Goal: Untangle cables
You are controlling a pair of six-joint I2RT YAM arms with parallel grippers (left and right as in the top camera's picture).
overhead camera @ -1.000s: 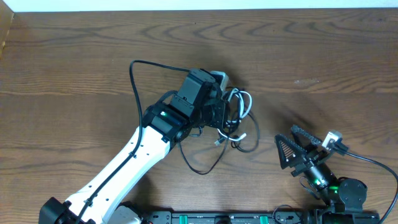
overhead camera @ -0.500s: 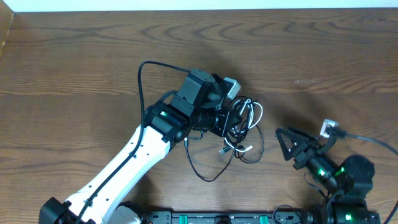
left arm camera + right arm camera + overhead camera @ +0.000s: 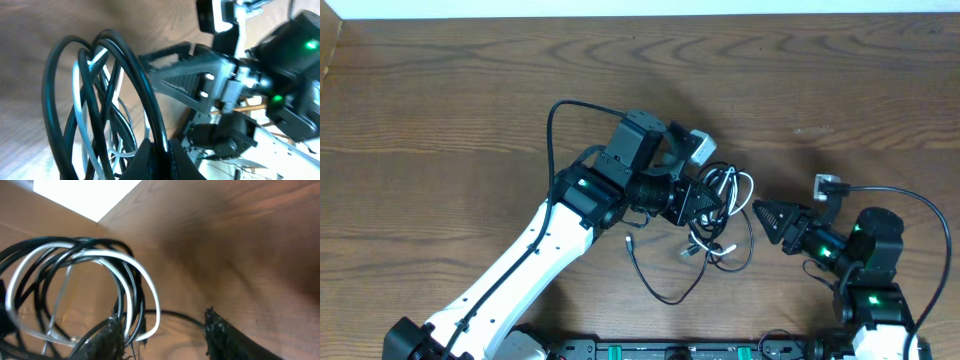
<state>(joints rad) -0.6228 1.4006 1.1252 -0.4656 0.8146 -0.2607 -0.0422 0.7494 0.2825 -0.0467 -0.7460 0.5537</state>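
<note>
A: What are the grippers doing?

B: The left gripper (image 3: 159, 152) is pressed together, pinching a black loop of the cables (image 3: 728, 205). The right gripper (image 3: 162, 325) has its jaws spread, with a white loop just beside one finger.

A: Where is the bundle?

B: Between the two grippers, near the middle of the wooden table (image 3: 470, 100). One black strand trails across the wood.

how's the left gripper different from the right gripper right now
The left gripper is shut, pinching black loops of the tangled black and white cables; the right gripper is open and clamps nothing. The left gripper sits in the bundle itself, while the right gripper only reaches its edge, with loops beside one finger. Both are black two-finger grippers, and they face the tangle from opposite sides.
</note>
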